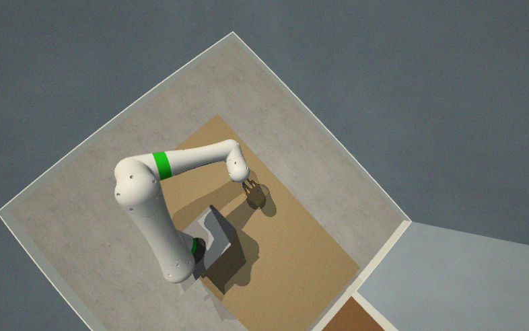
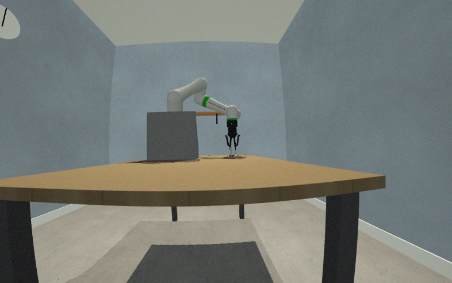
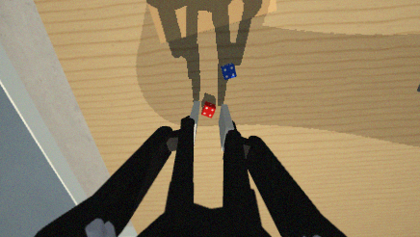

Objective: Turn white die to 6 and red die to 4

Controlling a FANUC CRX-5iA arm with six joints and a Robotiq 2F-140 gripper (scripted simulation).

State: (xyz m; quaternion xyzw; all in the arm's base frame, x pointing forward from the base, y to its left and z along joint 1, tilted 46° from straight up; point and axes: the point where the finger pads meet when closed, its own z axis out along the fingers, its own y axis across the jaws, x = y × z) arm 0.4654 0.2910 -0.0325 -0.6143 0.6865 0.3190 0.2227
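Note:
A red die (image 3: pixel 208 110) (image 2: pixel 233 155) lies on the wooden table, showing four pips on top in the wrist view. My gripper (image 3: pixel 209 112) (image 2: pixel 233 151) points down, with its narrow gap open and nothing held. In the wrist view the red die shows between the fingertips, apart from both; the tips look to be above it. A blue die (image 3: pixel 228 71) (image 2: pixel 230 155) lies beyond the right fingertip, four pips up. A pale speck (image 2: pixel 238 155) right of the red die may be the white die; its face cannot be read. I cannot make out the mat.
The wooden table (image 1: pixel 295 230) (image 2: pixel 185 177) (image 3: pixel 301 185) carries a grey pedestal (image 2: pixel 171 137) (image 1: pixel 227 236) under the arm. The table's edge lies left of the gripper in the wrist view. The arm's shadow covers the area around both dice.

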